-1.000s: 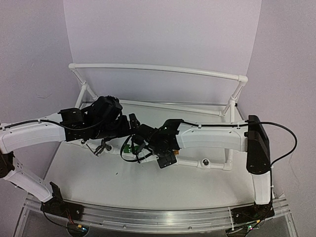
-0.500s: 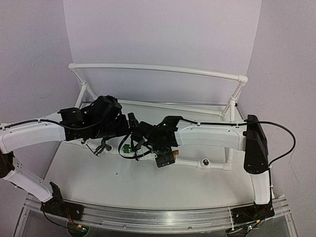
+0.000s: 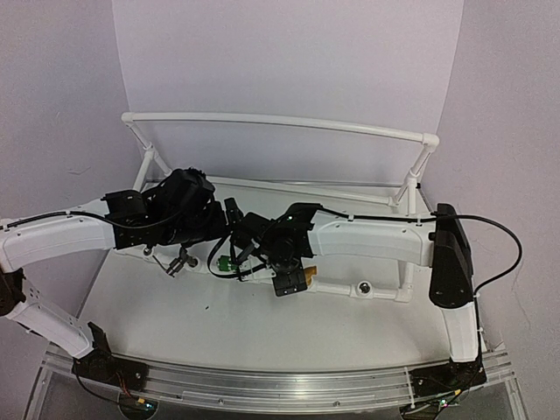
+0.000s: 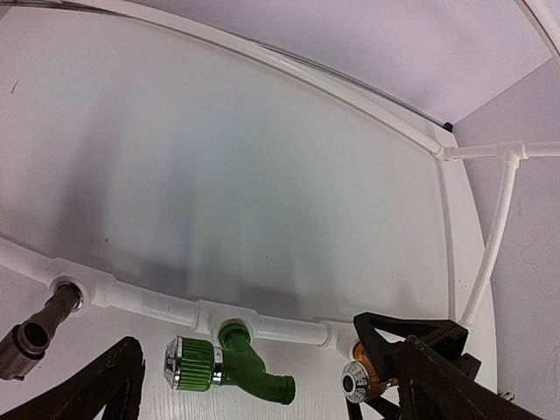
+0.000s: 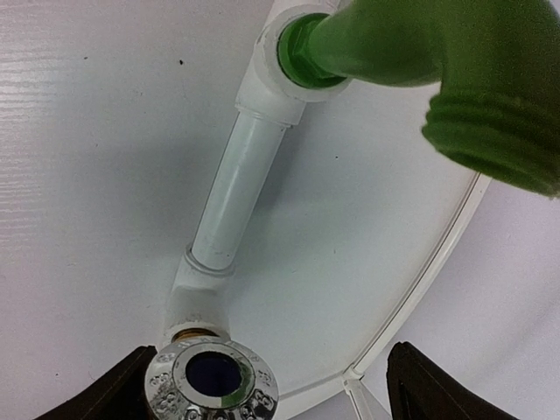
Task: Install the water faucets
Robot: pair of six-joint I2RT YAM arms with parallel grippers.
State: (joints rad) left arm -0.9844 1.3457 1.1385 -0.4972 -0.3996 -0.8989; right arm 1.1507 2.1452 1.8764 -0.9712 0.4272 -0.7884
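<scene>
Near rail of the pipe frame (image 4: 149, 299) crosses the desk (image 3: 262, 328) roughly midway between its near and far edges. We count three fittings in its sockets: grey faucet (image 4: 39, 328) toward the desk's left edge, green faucet (image 4: 249, 374) next, and brass faucet (image 5: 213, 376) closest to the desk's middle. The grey one's long axis slants toward the near left, and the green one's runs roughly along the rail. The green one bends partway, with its threaded spout slanting off toward the brass one and its ribbed knob toward the grey. The brass one faces the right wrist camera knob-first, so we can only guess at its spout direction. Left gripper (image 4: 248, 337) hangs above the rail, fingers spread wide, nothing between them. Right gripper (image 5: 271, 350) is spread too. The brass knob sits close by one finger, contact unclear, and the other finger is well apart, so we read no pinch. We judge the green body to be light, rigid plastic with threads that could cross. The brass and grey look heavier, hard and smooth, so likely slippery. Best hold is across the stem just outside the socket. The knobs would turn under a grip, and the light frame may shift.
</scene>
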